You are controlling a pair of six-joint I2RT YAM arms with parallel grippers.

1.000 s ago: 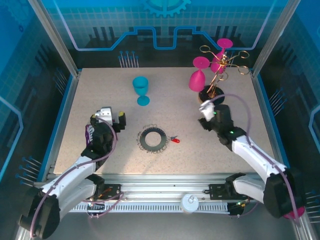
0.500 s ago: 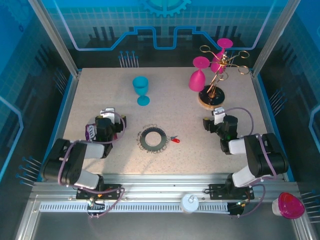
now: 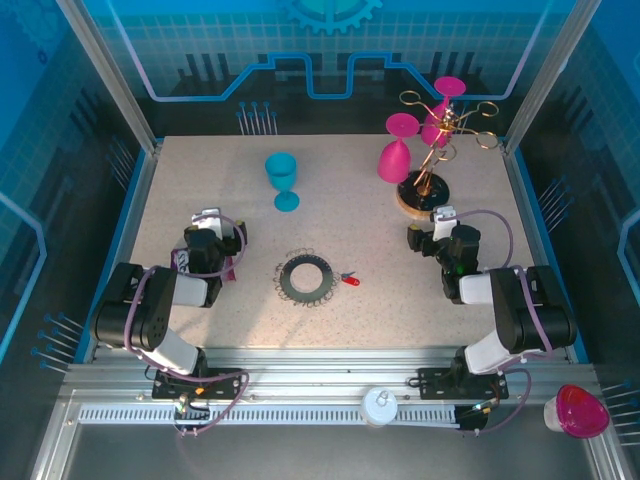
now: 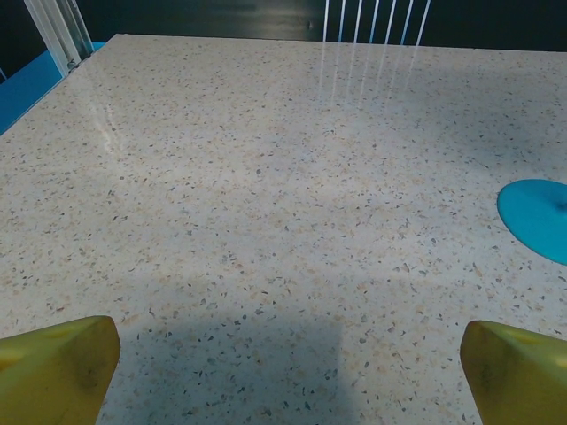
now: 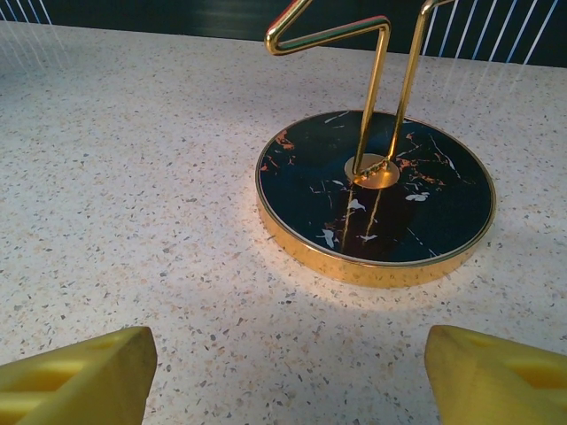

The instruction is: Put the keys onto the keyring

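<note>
The dark grey keyring [image 3: 306,279], fringed with thin wire loops, lies flat at the table's front centre. Just to its right lies the tiny red-headed key [image 3: 350,280], apart from the ring. My left gripper [image 3: 222,228] sits low over the table left of the ring. It is open: its yellow fingertips [image 4: 53,367] stand wide apart over bare tabletop, the left gripper [image 4: 288,372] holding nothing. My right gripper [image 3: 428,228] rests right of the key, in front of the rack. The right gripper [image 5: 288,372] is also open and empty, fingertips [image 5: 75,376] wide apart.
A teal goblet [image 3: 283,180] stands at the back centre, its foot [image 4: 536,217] ahead of the left gripper. A gold rack [image 3: 432,130] holding pink goblets [image 3: 395,150] stands back right on a round dark base [image 5: 376,195]. Another pink goblet [image 3: 577,410] lies off the table, front right.
Both arms have folded down and back toward their bases. The grippers have moved lower and stay open. The ring and key have not moved.
</note>
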